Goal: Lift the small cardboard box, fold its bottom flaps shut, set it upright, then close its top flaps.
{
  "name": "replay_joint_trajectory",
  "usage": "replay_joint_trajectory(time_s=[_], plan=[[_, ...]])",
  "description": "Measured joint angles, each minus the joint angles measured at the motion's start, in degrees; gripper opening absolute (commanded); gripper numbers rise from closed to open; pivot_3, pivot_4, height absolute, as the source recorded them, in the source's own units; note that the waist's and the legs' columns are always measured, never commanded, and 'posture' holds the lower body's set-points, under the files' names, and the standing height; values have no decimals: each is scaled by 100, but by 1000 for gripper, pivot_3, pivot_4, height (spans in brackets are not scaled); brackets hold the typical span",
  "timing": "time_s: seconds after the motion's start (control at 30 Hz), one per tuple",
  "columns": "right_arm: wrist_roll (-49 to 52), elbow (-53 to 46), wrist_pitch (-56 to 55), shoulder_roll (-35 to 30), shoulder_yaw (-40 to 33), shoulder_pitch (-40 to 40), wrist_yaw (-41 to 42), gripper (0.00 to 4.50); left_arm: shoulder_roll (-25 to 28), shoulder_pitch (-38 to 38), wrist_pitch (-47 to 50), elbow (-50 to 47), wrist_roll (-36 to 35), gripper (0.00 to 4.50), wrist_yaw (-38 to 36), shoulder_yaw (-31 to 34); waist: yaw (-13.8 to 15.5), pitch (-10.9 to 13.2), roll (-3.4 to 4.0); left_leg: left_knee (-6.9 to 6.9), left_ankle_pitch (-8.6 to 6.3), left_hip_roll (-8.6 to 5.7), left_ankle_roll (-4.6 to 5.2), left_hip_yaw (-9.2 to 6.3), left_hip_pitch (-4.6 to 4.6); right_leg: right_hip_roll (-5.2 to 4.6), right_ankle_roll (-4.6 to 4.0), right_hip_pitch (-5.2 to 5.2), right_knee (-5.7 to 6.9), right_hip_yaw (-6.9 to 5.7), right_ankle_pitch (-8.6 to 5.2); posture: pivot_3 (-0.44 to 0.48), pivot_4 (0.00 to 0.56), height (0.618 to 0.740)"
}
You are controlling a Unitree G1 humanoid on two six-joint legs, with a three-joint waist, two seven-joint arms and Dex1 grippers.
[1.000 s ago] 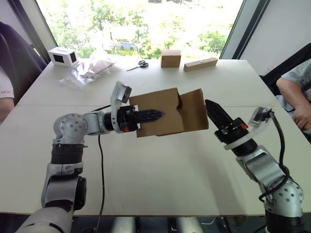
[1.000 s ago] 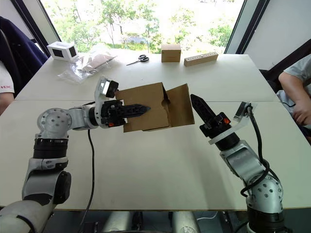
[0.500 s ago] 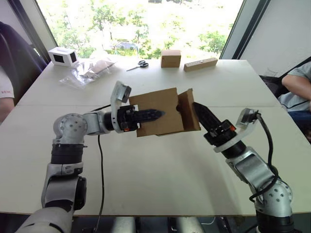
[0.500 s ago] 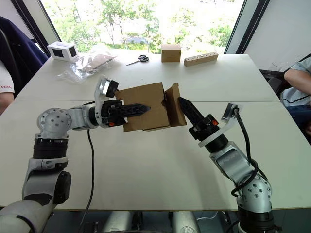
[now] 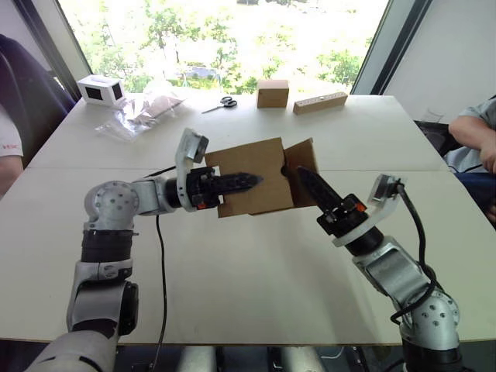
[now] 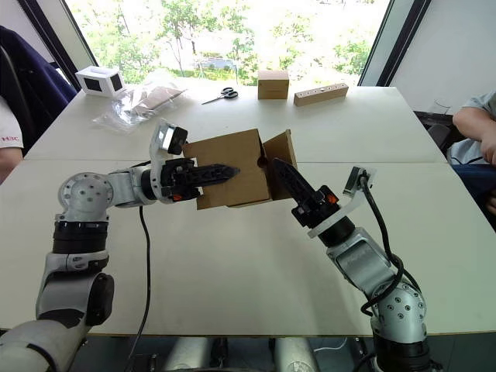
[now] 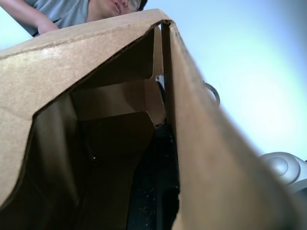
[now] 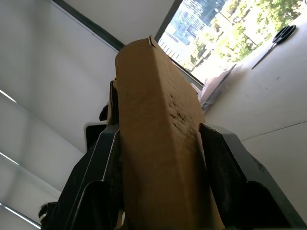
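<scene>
The small cardboard box [image 5: 252,182] hangs on its side above the table, held in the air. My left gripper [image 5: 240,183] is shut on its near wall, one black finger on the outside and the other finger [image 7: 156,196] inside the hollow box. At the box's right end a bottom flap [image 5: 304,159] is bent in towards the opening. My right gripper [image 5: 308,182] is open and pushes against that flap, which lies between its two fingers [image 8: 103,163]. The top flaps at the other end are hidden behind my left gripper.
At the far edge of the white table [image 5: 232,279] lie a tidy brown cube box [image 5: 272,93], scissors [image 5: 225,101], a long cardboard bar [image 5: 319,101], a white device [image 5: 98,91] and a plastic bag [image 5: 143,108]. A person's arm [image 5: 473,136] shows at the right, another person [image 5: 8,147] at the left.
My right gripper has moved left up to the box and pushed the spread-out flap inward against the box's end. The left gripper and the box have stayed in place.
</scene>
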Motion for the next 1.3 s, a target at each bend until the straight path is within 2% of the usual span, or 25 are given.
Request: replay_joint_trajectory(time_s=[0.37,0.63,0.73,0.83,1.3], plan=[[237,-623,71,-356,-39,97,39,2511,1,2,-1,0,2,0,-1,0,1,0,0,0,0,0,0,0,0,0,0,0,0,0,0,0,150,740],[123,-655,30,-360,-29,171,26,2511,0,2,-2,0,1,0,-1,0,2,0,0,0,0,0,0,0,0,0,0,0,0,0,0,0,150,740],[34,-634,24,-359,-29,171,28,1721,0,2,-2,0,1,0,-1,0,2,0,0,0,0,0,0,0,0,0,0,0,0,0,0,0,150,740],[-8,-595,23,-359,-29,171,30,537,-1,2,-2,0,1,0,-1,0,3,0,0,0,0,0,0,0,0,0,0,0,0,0,0,0,150,740],[-401,-518,-51,-359,-35,89,17,537,-12,3,-3,0,1,0,16,0,2,0,0,0,0,0,0,0,0,0,-1,0,0,0,0,0,150,740]])
